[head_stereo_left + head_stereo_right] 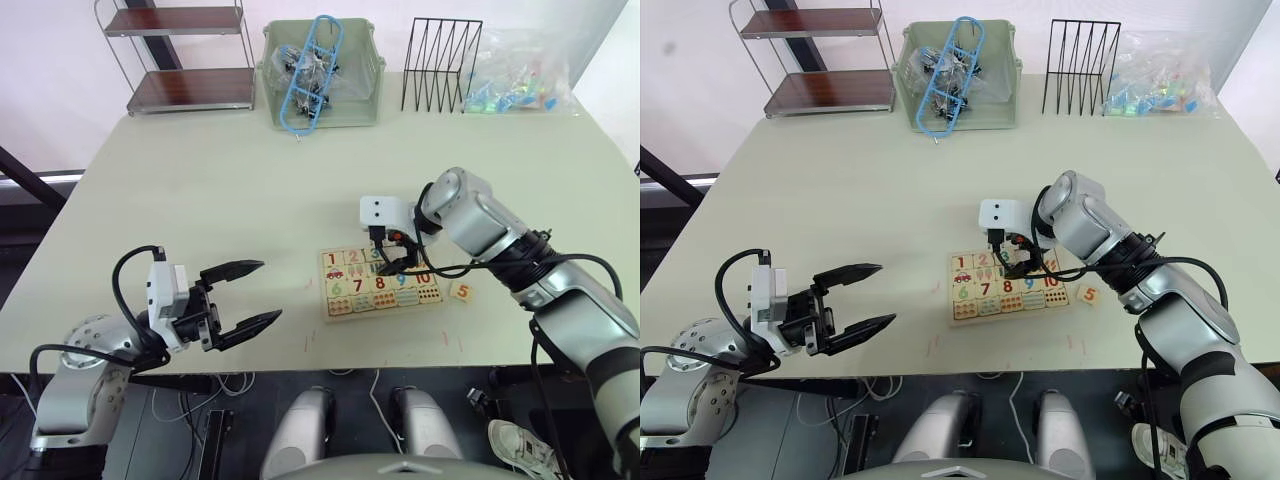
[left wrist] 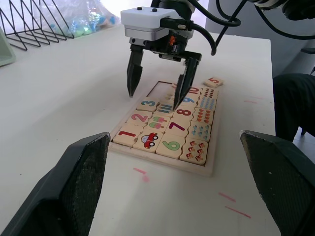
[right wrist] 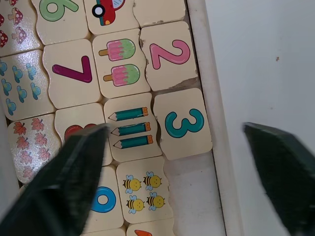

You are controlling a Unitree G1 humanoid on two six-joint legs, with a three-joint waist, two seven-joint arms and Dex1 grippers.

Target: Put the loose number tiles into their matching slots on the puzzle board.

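Tiles 1, 2, 3 [image 3: 183, 123] sit in the puzzle board [image 1: 382, 283]; tile 5 [image 1: 462, 291] lies beside it.

— Room around the board [image 1: 385, 309]?
— Bare table [image 1: 200, 190] on every side but one — tile 5 [image 1: 462, 291] lies just beside its right end.
— Above it?
— The right gripper [image 2: 158, 84] hangs over the 3, fingers spread.

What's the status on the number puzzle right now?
Right gripper open above the puzzle board. Left gripper open, idle. Tiles 1 to 3 seated; 5 tile loose beside board. Nothing blocking.
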